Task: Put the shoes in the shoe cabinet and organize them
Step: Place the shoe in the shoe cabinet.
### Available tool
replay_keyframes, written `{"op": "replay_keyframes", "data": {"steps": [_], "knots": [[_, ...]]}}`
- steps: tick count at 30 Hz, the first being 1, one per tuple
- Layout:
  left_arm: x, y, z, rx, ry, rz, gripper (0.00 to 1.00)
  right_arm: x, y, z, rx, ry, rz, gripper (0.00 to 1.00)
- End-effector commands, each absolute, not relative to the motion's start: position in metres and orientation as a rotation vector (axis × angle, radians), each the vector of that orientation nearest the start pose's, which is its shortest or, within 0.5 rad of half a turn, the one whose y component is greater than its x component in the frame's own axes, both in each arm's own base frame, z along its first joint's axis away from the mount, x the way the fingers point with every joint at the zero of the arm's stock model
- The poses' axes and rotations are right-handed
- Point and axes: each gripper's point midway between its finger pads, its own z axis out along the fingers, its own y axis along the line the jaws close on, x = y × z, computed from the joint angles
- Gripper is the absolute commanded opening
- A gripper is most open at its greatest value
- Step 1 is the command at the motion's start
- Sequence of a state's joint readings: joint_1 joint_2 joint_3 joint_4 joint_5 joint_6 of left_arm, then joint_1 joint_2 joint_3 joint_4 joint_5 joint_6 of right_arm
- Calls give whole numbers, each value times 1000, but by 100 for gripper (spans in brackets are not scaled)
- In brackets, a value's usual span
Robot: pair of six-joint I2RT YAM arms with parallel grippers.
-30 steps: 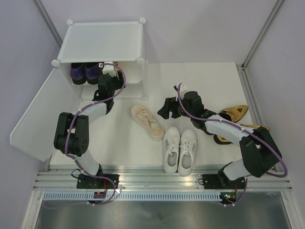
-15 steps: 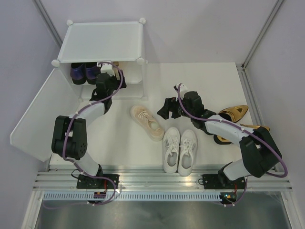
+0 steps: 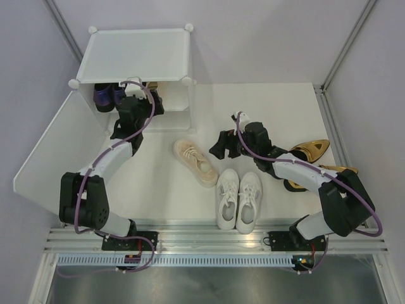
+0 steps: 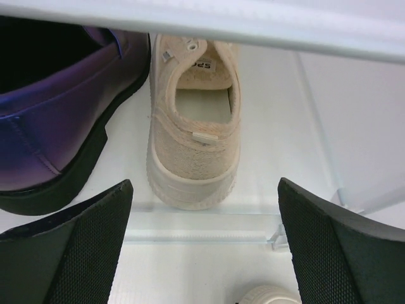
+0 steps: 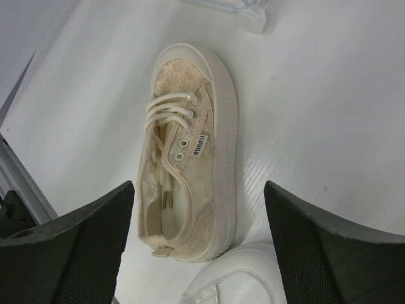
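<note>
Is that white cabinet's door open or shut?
Open. The door swings out to the left of the shoe cabinet, and the purple loafers show inside through the uncovered front.

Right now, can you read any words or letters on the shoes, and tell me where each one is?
"minnii" (small, my best reading): on the tag by the laces of the loose beige sneaker on the table.
"SPE", the rest hidden: printed on the tongue of the other beige sneaker in the cabinet.
White sneakers, gold heels, purple loafers: no writing that can be read.
</note>
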State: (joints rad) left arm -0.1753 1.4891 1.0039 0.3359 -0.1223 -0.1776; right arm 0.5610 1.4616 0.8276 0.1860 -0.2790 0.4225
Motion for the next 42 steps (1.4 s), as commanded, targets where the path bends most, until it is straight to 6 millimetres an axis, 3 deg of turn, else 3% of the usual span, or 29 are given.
{"op": "replay_keyframes", "data": {"steps": [1,4,8,25,42], "knots": [[464,-68,250,-141,1691,-185,91,319,282,160,-345,2035,929,87],[456,-69,244,-144,1703,-204,78,317,283,159,-347,2036,934,86],[452,-71,236,-142,1718,-222,70,317,283,160,-343,2034,945,86],[493,-74,223,-126,1739,-184,68,319,286,148,-346,2062,941,86],[513,-72,223,-106,1737,-171,71,322,287,138,-345,2087,936,86]]}}
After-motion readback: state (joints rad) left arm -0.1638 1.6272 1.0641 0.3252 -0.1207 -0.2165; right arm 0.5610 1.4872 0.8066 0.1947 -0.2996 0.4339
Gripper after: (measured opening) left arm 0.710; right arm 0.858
